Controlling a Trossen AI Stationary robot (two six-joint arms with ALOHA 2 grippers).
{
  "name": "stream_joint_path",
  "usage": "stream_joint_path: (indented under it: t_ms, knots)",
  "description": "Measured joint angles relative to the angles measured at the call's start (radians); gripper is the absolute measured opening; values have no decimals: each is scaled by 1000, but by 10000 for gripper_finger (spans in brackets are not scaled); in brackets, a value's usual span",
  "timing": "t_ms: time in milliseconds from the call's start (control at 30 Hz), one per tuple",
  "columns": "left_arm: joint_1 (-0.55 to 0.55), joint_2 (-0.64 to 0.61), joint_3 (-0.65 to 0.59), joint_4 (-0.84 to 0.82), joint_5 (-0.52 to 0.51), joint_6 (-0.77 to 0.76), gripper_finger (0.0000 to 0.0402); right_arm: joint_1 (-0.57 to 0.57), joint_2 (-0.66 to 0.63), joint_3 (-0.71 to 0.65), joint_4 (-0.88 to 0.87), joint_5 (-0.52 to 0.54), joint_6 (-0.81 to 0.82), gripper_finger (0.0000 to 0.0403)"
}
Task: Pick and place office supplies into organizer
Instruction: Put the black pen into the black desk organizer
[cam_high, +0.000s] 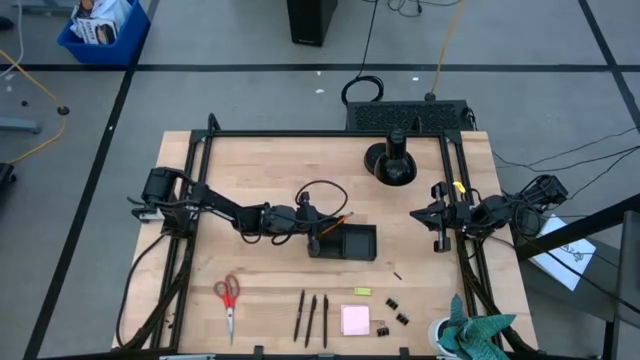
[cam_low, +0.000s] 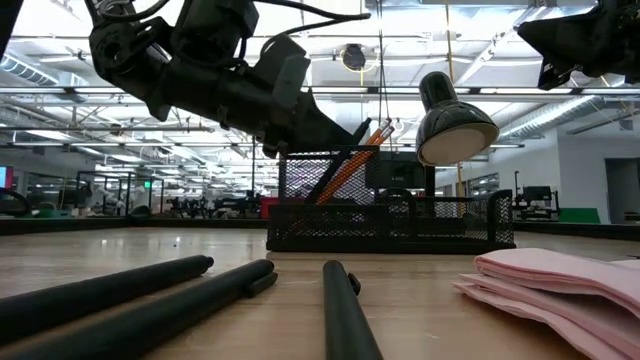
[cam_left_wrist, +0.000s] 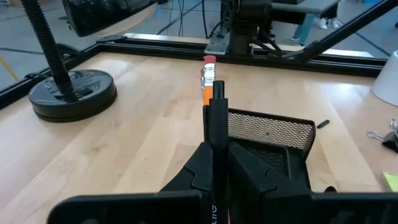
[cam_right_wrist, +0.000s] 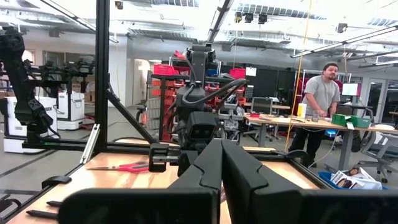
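Note:
The black mesh organizer (cam_high: 347, 242) stands mid-table. My left gripper (cam_high: 318, 224) reaches it from the left, shut on a thin dark pen (cam_left_wrist: 217, 107). Orange pencils (cam_low: 352, 160) lean in the organizer's tall compartment (cam_low: 335, 178), and one pink eraser end (cam_left_wrist: 209, 62) shows just past the pen. My right gripper (cam_high: 420, 213) waits shut at the table's right side. Along the near edge lie red-handled scissors (cam_high: 228, 297), three dark pens (cam_high: 312, 318), a pink sticky pad (cam_high: 354, 320), a yellow-green eraser (cam_high: 363, 291) and binder clips (cam_high: 398, 312). My left gripper pinches the dark pen between its two fingers, and the pen's upper end (cam_left_wrist: 218, 93) stands out past the fingertips. The fingers come from the table's left, slanting a little downward. The pen's lower part shows below the fingers, through the organizer's mesh. Whether it touches the pencil I cannot tell.
A round black disc stand (cam_high: 392, 160) with a lamp arm sits at the far side, right of centre. A teal-green cloth (cam_high: 478, 330) lies in the near right corner. A black frame rail (cam_high: 330, 133) runs round the table.

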Motion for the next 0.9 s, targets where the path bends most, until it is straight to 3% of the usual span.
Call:
stream_joint_path:
  t_ms: [233, 600, 900]
  knots:
    - [1, 0, 0, -4, -3, -25, 37, 0, 0, 0, 0, 0, 0, 0]
    - [1, -1, 0, -19, -3, -42, 114, 0, 0, 0, -1, -1, 0, 0]
    - [-1, -23, 0, -5, -3, -24, 122, 0, 0, 0, 2, -1, 0, 0]
